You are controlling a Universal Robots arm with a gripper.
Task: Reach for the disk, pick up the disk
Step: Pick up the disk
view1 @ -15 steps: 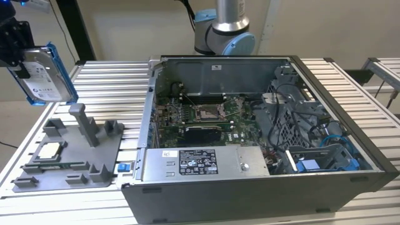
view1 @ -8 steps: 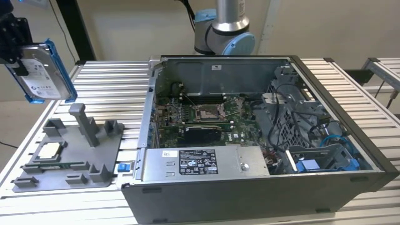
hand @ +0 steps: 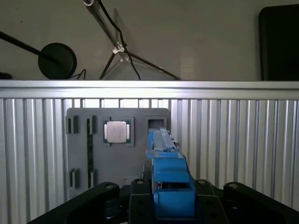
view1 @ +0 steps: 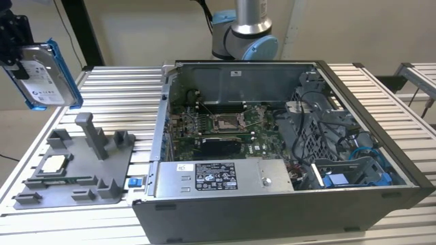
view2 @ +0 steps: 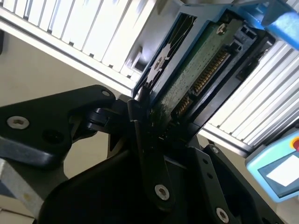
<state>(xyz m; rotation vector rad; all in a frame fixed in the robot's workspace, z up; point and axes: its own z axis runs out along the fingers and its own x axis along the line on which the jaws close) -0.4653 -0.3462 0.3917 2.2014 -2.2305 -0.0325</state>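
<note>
Got the disk (view1: 42,76) clamped in the gripper (view1: 17,51), closed narrow on the drive with a blue rail along the edge. In the second wrist view, gripping near the green circuit board (view2: 196,70) side. Hanging on edge, white label showing in the exterior view, high off the slatted table (view1: 116,92) at the exterior view's left. Above and apart from the grey fixture tray (view1: 75,173), well apart from the open computer case (view1: 272,214). Judging the pick as essentially made, with ample height by the look of it. To do it well: bite on the metal body rather than the plastic rails, likely to flex. Hold it edge-on and plumb to avoid slip under its own weight. Mind the tall post (view1: 92,135) on the tray and the processor chip (hand: 116,131) seated in its pocket there. No swing toward the case wall. Cannot tell depth of bite from these views, so best treated as shallow, with no jerks
</note>
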